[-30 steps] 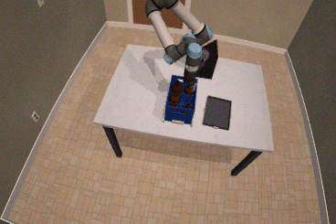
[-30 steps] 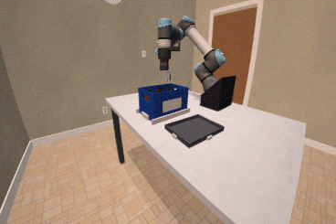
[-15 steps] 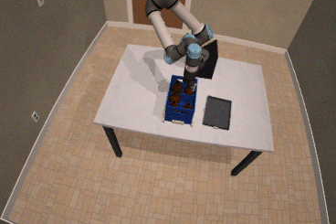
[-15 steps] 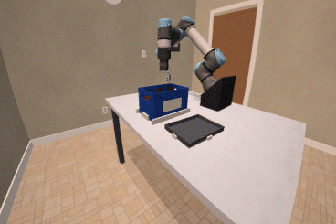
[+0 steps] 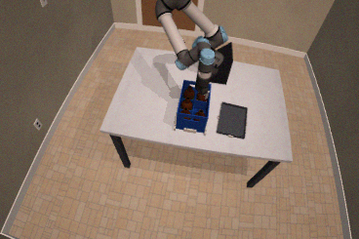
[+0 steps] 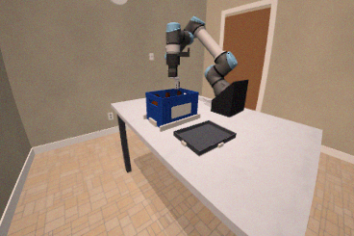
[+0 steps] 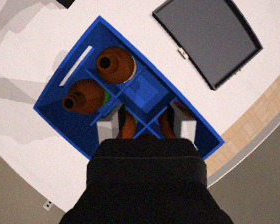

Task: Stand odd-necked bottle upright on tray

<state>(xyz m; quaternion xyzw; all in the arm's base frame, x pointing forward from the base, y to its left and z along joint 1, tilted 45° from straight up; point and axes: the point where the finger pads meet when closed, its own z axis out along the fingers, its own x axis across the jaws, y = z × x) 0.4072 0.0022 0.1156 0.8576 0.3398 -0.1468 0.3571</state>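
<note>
One spread hand (image 5: 205, 96) (image 6: 177, 86) (image 7: 146, 112) hangs over one crate (image 5: 191, 123) (image 6: 159, 109) (image 7: 55, 82) of perhaps five bottles, beside one tray (image 5: 232, 120) (image 6: 205, 137) (image 7: 208, 42)

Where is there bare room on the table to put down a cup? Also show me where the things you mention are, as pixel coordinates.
Between the tray (image 5: 232, 120) (image 6: 204, 137) (image 7: 206, 37) and the table's right edge in the top view; also left of the crate (image 5: 191, 122) (image 6: 161, 110) (image 7: 156, 84). It is crowded at the crate, with bottles inside and the open jaws above.

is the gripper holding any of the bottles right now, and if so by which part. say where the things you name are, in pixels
Nothing is held: the gripper (image 5: 205, 96) (image 6: 177, 84) (image 7: 146, 112) is open above the crate (image 5: 191, 125) (image 6: 161, 110) (image 7: 66, 64), its two fingers standing wide apart.
</note>
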